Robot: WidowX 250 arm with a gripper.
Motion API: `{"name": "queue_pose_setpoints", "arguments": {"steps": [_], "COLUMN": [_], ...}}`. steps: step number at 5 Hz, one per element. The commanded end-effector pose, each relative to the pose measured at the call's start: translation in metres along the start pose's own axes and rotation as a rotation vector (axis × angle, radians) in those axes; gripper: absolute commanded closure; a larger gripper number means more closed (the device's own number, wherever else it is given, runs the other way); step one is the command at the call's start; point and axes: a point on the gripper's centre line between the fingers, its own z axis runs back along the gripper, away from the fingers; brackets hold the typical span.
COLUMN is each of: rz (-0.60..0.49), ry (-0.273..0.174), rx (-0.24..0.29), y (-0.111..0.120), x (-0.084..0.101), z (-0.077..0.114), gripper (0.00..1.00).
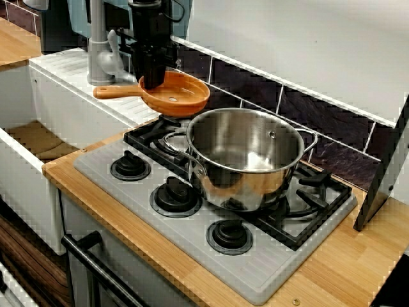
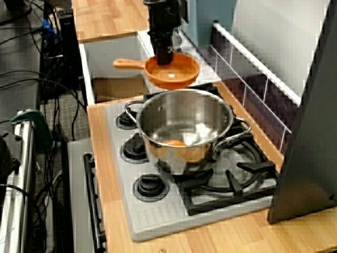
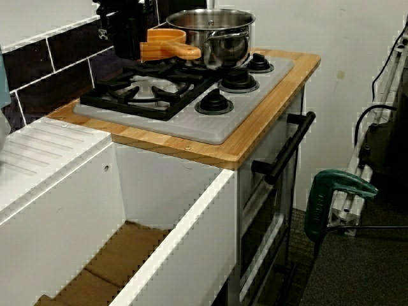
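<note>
Well, the gripper (image 1: 152,82) is clamped on the rim of the orange pan (image 1: 182,96) (handle pointing left), holding it over the far left corner of the stove (image 1: 252,275), just beside the steel pot (image 1: 246,157).

**Item:** orange pan (image 1: 182,97). Small, round, shallow, w/ straight orange handle.
**State:** empty, pale glint on inner base.
**Pose:** approx. level, held up off the rear-left grate (image 1: 146,135). Handle points toward the sink (image 1: 16,96). Hand (image 1: 152,82) clamps the rim nr handle root.
**Posn:** just behind steel pot (image 1: 246,153). The two rims are close; contact can't be told.
</note>
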Motion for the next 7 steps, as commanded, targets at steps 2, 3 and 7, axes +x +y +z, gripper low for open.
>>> {"name": "queue_pose_setpoints", "arguments": {"steps": [2,3,7], "rz": [0.004,0.000,0.007], "ry": [-0.101,-0.104,-0.123], "rx": [-0.009,-0.025,-0.080], "y": [0.008,0.008,0.013], "x": [0.001,-0.001,-0.004], "z": [0.047,0.059,0.097], "gripper": [1.00,1.00,1.00]}}
